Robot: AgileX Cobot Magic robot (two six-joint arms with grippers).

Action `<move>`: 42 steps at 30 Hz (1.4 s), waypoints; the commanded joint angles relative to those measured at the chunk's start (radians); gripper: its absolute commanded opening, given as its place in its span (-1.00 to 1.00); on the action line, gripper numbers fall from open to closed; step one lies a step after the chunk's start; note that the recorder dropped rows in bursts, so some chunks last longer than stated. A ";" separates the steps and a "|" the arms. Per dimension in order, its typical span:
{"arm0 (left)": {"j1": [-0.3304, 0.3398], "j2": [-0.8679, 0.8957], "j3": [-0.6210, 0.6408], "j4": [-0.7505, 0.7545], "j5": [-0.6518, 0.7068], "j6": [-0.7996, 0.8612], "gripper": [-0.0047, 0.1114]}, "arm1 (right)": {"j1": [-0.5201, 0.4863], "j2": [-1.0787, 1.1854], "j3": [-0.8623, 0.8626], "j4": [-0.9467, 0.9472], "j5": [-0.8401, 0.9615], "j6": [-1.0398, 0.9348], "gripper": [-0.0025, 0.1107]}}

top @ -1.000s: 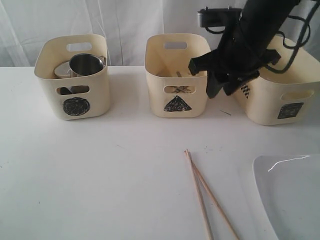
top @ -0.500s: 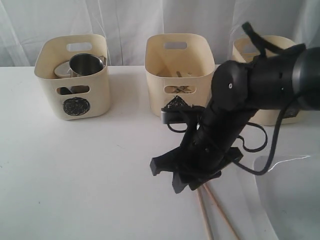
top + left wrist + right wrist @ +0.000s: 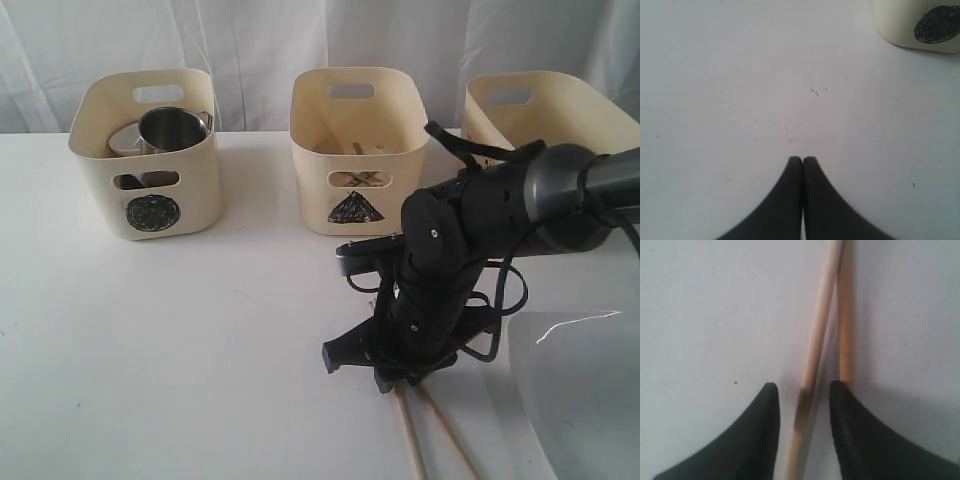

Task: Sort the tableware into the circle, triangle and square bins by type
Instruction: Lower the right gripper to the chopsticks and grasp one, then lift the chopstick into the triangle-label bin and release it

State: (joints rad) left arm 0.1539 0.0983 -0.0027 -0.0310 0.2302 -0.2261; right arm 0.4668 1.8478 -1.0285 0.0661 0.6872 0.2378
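Observation:
Two wooden chopsticks (image 3: 816, 335) lie on the white table, and their near ends (image 3: 425, 440) poke out below my right arm. My right gripper (image 3: 805, 390) is open and low over them. One stick runs between the fingers; the other passes under one fingertip (image 3: 840, 390). In the exterior view the right gripper (image 3: 398, 378) is at the table surface. The circle bin (image 3: 145, 160) holds a steel mug (image 3: 172, 127). The triangle bin (image 3: 355, 150) holds cutlery. The square bin (image 3: 540, 105) stands behind the arm. My left gripper (image 3: 802, 160) is shut and empty above bare table.
A large white plate (image 3: 585, 400) lies at the front right, close to the chopsticks and my right arm. A corner of the circle bin (image 3: 925, 25) shows in the left wrist view. Cables loop off the right arm near the plate's edge.
My right arm swung away from the square bin, came forward and dropped to the table over the chopsticks' far ends. Bins, plate and chopsticks have not moved.

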 commanded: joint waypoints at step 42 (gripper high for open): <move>-0.007 -0.005 0.003 -0.006 0.001 -0.001 -0.92 | -0.261 0.106 -0.460 0.142 -0.855 -0.366 -0.40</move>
State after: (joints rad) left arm 0.1539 0.0983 -0.0027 -0.0310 0.2302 -0.2261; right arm 0.2111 1.9789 -1.4852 0.2193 -0.1583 -0.1179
